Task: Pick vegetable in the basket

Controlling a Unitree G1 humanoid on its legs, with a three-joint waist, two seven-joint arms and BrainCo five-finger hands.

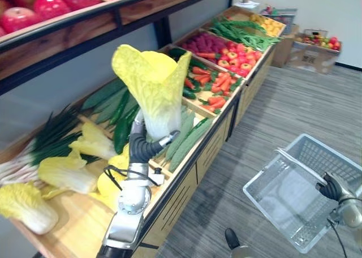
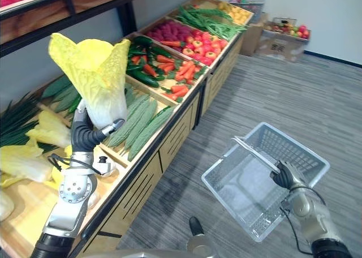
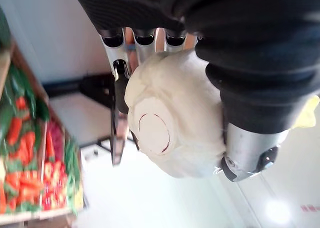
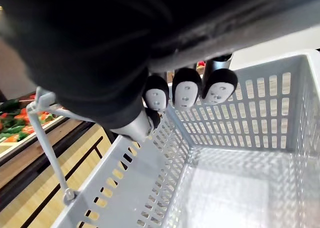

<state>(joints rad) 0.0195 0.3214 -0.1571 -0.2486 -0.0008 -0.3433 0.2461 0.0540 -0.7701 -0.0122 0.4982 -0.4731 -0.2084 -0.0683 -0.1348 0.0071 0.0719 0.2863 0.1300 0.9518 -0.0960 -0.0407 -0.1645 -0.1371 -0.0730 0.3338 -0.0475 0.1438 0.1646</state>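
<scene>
**Left eye view.** Left hand (image 1: pixel 148 145) holds a napa cabbage (image 1: pixel 154 85) upright by its white stem, leafy head up, above the wooden shelf (image 1: pixel 73 224) and clear of it. More cabbages (image 1: pixel 68 173) lie on the shelf below. Lower right, over the floor, the right hand (image 1: pixel 332 187) carries a grey basket (image 1: pixel 331 156). Cabbage and basket are well apart.

**Right eye view.** Same scene. The cabbage (image 2: pixel 96 80) hangs over the shelf edge near a row of ridged green gourds (image 2: pixel 138 125). The basket (image 2: pixel 300 150) tilts with its mouth toward the robot, and nothing lies in it. Its handle (image 2: pixel 257 153) crosses the mouth near the middle.

**Left wrist view.** Fingers (image 3: pixel 120 73) and thumb are curled tight round the stem, w/ the round cut base (image 3: pixel 155 133) facing the camera. The grip looks firm.

**Right wrist view.** Fingers (image 4: pixel 185 90) are curled over the handle, and the basket's mesh wall (image 4: pixel 250 128) and bare floor show past them.

**Step in hand (judged).** Pick is done and the carry to the basket is under way; placing is not yet done.

**Next move (judged).** Swing the left arm across to the robot's right, approx. over the basket mouth. Keep the cabbage clear of the handle and lower it stem first, since the leaf head is broad. Open the fingers only once it is inside. The right hand should keep the basket steady, or bring it nearer.
</scene>
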